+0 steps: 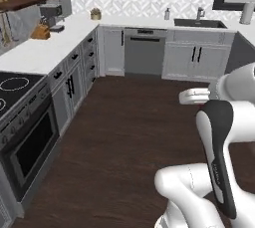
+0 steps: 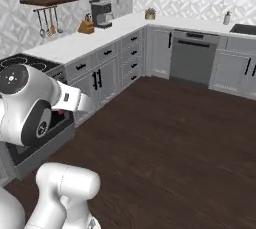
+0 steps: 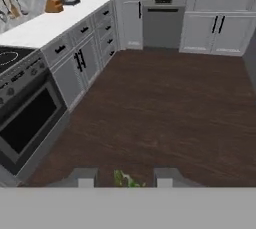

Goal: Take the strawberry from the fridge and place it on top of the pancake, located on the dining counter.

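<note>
1. While the arm is folded close over the base, the gripper [image 3: 125,178] points out across the dark wood floor [image 3: 165,108] of the kitchen, its two grey fingertips [image 3: 84,177] standing partly apart.
2. Between those tips sits a small green sprig with a hint of red beneath it; this looks like the strawberry [image 3: 125,179], pinched in the gripper, though most of it is hidden at the lower edge of the hand view.
3. In the right base view a small red patch shows just under the white hand, too small to make out clearly.
4. The white L-shaped counter [image 1: 40,53] runs along the left wall and the far wall, meeting in the far left corner.
5. A black stove [image 1: 15,92] with an oven below sits at the near left end of the counter.
6. A coffee machine [image 2: 101,13] and a knife block [image 2: 86,26] stand near the far left corner.
7. A grey dishwasher [image 1: 144,53] is set under the far run, with a sink [image 1: 199,23] toward its right end.
</note>
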